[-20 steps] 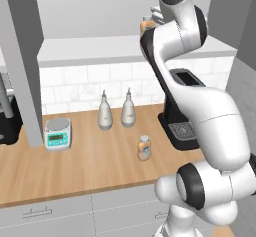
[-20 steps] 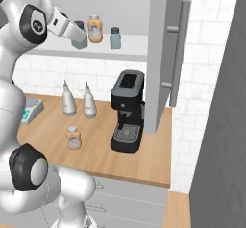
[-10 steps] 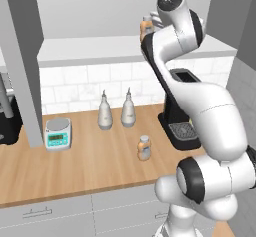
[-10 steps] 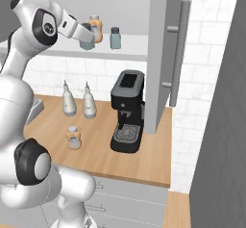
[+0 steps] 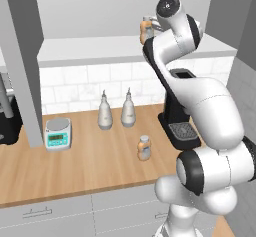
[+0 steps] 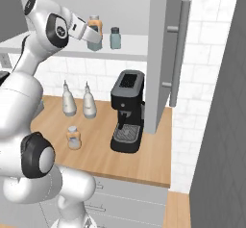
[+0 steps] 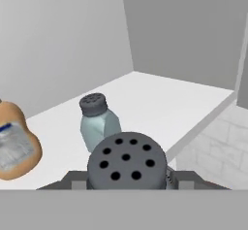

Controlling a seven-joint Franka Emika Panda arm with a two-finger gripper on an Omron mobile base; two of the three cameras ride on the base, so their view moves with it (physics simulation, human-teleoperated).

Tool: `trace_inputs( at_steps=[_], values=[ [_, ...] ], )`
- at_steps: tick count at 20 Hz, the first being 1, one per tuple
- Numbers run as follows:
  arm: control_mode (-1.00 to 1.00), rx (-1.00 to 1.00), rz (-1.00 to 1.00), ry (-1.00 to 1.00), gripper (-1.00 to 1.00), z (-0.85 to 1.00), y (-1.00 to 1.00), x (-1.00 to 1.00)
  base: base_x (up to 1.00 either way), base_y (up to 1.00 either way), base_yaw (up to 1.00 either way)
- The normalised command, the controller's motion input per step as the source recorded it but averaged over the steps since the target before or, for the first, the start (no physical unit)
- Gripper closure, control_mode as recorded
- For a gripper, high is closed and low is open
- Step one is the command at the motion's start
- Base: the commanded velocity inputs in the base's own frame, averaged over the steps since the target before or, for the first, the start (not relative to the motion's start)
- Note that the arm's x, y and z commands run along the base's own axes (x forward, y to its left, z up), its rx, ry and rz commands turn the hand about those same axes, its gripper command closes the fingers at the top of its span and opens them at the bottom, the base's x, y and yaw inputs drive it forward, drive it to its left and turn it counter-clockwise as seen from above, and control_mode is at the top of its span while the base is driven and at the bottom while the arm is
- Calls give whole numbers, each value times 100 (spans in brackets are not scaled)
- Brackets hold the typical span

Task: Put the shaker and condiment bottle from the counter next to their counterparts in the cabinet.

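- Shaker (image 7: 127, 161): I see its dark cap with round holes close up at the bottom of the hand view, between the gripper (image 7: 127, 178) fingers, which are closed on it. It is held up at shelf height.
- Gripper (image 6: 94, 40): in the right base view it sits at the cabinet (image 6: 129, 46) shelf front, just left of the twin jar (image 6: 115, 38) and in front of the orange twin (image 6: 94, 24). The arm hides only part of the shaker there.
- Twin jar (image 7: 99, 122): grey-blue, dark perforated cap, upright on the white shelf, just behind the held shaker in the hand view.
- Orange twin (image 7: 14, 141): on the shelf beside the jar, apart from it. It carries a pale label with a dark blue band; I cannot read any writing.
- Condiment bottle (image 5: 144, 147): upright on the counter (image 5: 75, 166), pale cap, lighter label band, no legible text. It stands in front of the two white bottles and left of the coffee machine.
- White bottles (image 5: 115, 110): two teardrop shapes side by side near the tiled wall; no markings I can read.
- Coffee machine (image 6: 127, 112): black, on the counter below the shelf, by the open cabinet door (image 6: 166, 54). No visible brand.
- Scale (image 5: 58, 133): small, with a teal face and a display too small to read, at the counter's left.
- Arm (image 5: 195, 96): covers most of the coffee machine in the left base view.
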Motion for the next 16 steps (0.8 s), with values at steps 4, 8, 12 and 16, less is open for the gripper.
trace_inputs(
  at_steps=[4, 8, 12, 16],
  values=[
    [-100, -2, 0, 0, 100, -5, 0, 35, 0, 0, 0],
    [-100, -2, 0, 0, 100, -4, 0, 26, 0, 0, 0],
    [-100, -1, 1, 0, 100, -1, 0, 20, 0, 0, 0],
    [-100, -2, 0, 0, 100, -2, 0, 7, 0, 0, 0]
  ],
)
